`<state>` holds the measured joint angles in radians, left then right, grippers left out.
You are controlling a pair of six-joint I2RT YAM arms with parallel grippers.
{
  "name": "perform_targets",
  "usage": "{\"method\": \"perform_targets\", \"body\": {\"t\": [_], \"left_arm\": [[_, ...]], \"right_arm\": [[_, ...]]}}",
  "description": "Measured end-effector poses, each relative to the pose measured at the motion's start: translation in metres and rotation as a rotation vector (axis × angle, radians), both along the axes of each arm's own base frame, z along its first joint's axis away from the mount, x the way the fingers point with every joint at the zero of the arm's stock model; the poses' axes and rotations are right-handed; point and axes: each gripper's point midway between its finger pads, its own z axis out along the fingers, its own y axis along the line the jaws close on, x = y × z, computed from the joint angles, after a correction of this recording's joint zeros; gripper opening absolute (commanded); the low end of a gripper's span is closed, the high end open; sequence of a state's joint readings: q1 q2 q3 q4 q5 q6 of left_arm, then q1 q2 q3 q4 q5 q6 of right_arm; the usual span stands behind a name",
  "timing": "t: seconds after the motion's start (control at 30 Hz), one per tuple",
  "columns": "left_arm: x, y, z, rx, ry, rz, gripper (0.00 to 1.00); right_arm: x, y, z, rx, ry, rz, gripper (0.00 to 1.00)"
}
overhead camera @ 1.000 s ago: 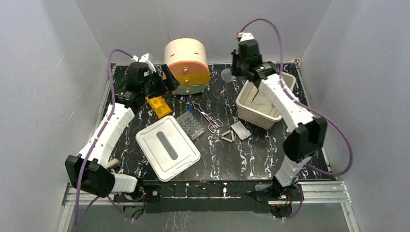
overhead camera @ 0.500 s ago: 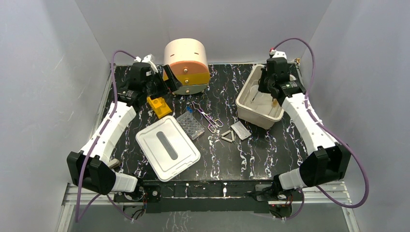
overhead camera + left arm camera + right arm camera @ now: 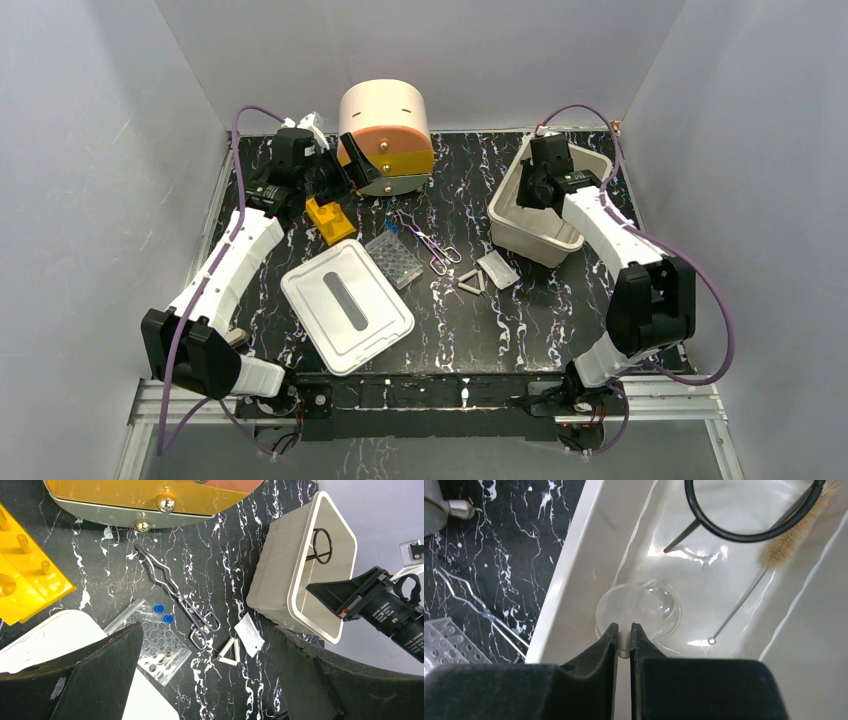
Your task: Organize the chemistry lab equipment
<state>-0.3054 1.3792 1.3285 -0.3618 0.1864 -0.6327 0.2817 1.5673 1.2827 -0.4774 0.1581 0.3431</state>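
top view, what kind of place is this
Probably a robot test cell staged as a chemistry bench: two arms bolted to a black marbled table, a clear well plate, a yellow rack, a small brush in a white bin.

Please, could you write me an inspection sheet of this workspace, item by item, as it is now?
Surface: black marbled table.
Job's things: clear funnel, brush and black round frame in the white bin; well plate, crucible tongs, white triangle, glass slides, yellow rack on the table.
Clutter: slotted lid, round drawer unit.
Grippers: left gripper open, above the table; right gripper shut on the funnel stem.
Cables: purple cables looping off each arm.
Surroundings: plain grey walls.
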Motion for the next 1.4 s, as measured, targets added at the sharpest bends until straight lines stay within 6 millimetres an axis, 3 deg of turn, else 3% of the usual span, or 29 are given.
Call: {"method": "perform_targets", "body": {"t": [0.23, 0.5, 0.87, 1.2, 1.4], "left_arm": [[0.001, 0.000, 0.001, -0.001, -0.006, 0.000, 0.98], [0.002, 0.000, 0.002, 0.000, -0.011, -0.002, 0.98], [0.002, 0.000, 0.002, 0.000, -0.012, -0.002, 0.98], [0.001, 0.000, -0.002, 0.003, -0.003, -0.002, 0.98], [0.000, 0.000, -0.003, 0.002, -0.001, -0.004, 0.98]], "right_arm": [[0.024, 0.000, -0.004, -0.005, -0.038, -0.041, 0.08], [0.032, -0.001, -0.003, -0.015, -0.042, -0.052, 0.09], [0.022, -0.003, 0.003, -0.021, -0.010, -0.051, 0.11], [0.011, -0.029, 0.047, -0.090, -0.093, -0.139, 0.11], [0.000, -0.049, 0.037, -0.153, -0.048, -0.208, 0.11]]}}
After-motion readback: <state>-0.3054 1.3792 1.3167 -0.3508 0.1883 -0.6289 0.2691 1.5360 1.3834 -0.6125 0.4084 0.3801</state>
